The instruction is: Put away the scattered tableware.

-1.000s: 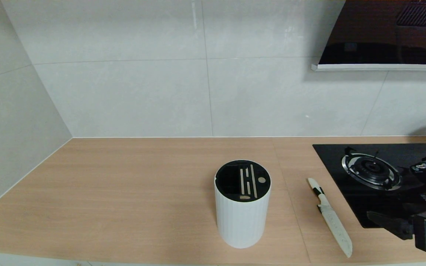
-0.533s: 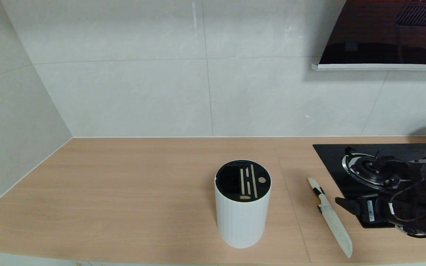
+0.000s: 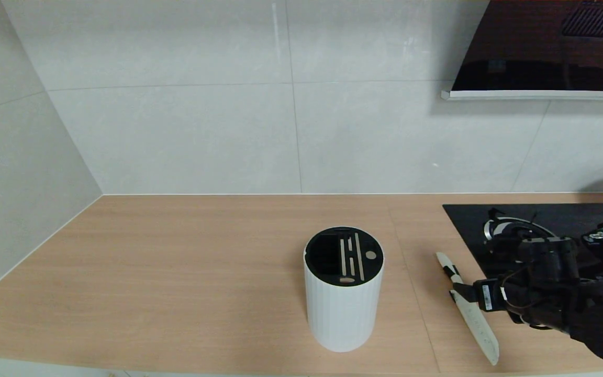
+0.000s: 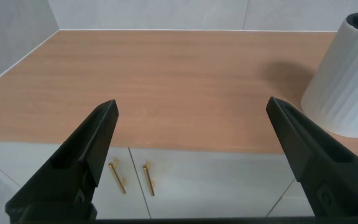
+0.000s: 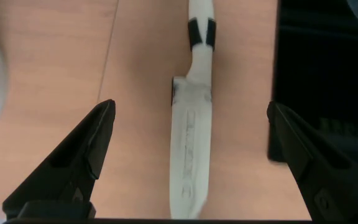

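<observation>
Observed knife lying front-to-back near worktop front edge, handle rearward, squarely under right gripper, fingers spread and empty.

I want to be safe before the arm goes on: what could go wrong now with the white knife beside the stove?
1. The right gripper hangs with open jaws across the knife where handle meets blade; closing on the flat blade may slip.
2. The blade tip lies close to the front edge of the counter; a nudge might push it off.
3. The holder has narrow slots; a tilted insertion could tip it.
</observation>
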Motion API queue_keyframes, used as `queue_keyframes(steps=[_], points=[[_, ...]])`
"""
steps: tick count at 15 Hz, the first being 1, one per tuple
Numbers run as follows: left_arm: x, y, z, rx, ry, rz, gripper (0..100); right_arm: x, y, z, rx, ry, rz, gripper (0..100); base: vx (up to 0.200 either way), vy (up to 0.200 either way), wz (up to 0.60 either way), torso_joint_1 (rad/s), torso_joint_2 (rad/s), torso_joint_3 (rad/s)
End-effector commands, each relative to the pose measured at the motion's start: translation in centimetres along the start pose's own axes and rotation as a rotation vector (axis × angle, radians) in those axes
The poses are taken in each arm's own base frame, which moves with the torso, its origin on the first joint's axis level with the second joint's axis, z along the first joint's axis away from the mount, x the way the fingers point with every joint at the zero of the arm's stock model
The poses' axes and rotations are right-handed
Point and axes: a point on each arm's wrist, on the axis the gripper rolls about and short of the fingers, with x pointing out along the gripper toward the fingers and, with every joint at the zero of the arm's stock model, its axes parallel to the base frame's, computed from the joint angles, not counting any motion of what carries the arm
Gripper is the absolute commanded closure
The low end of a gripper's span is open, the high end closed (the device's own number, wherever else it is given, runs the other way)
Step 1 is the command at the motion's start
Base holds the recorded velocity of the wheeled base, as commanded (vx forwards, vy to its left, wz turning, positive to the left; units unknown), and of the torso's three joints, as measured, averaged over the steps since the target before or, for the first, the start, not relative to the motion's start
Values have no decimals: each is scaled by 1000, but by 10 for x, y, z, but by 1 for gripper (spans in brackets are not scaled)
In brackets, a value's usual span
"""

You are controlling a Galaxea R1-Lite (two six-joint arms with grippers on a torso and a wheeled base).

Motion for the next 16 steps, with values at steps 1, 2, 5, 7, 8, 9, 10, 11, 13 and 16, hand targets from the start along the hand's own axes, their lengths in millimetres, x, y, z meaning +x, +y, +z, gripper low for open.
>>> queue_keyframes(steps=[1, 2, 5, 7, 8, 9, 10, 11, 13, 16], points=[[0, 0, 0, -1, 1, 0, 0, 26, 2, -16, -5, 53, -17, 0, 0, 0, 0, 0, 0, 0], [0, 0, 0, -1, 1, 1, 0, 31, 2, -18, -6, 57, -20, 0, 0, 0, 0, 0, 0, 0], [0, 0, 0, 0, 1, 1, 0, 42, 3, -24, -2, 61, -21, 0, 0, 0, 0, 0, 0, 0], [0, 0, 0, -1, 1, 0, 0, 50, 4, -31, -2, 51, -20, 0, 0, 0, 0, 0, 0, 0], [0, 0, 0, -1, 1, 1, 0, 52, 4, -32, -2, 51, -20, 0, 0, 0, 0, 0, 0, 0], [0, 0, 0, -1, 1, 1, 0, 57, 4, -35, -4, 51, -20, 0, 0, 0, 0, 0, 0, 0], [0, 0, 0, -1, 1, 0, 0, 59, 5, -36, -2, 50, -23, 0, 0, 0, 0, 0, 0, 0], [0, 0, 0, -1, 1, 1, 0, 60, 4, -36, -1, 51, -26, 0, 0, 0, 0, 0, 0, 0], [0, 0, 0, -1, 1, 0, 0, 63, 3, -36, 5, 51, -28, 0, 0, 0, 0, 0, 0, 0], [0, 0, 0, -1, 1, 0, 0, 66, 3, -38, 6, 41, -29, 0, 0, 0, 0, 0, 0, 0]])
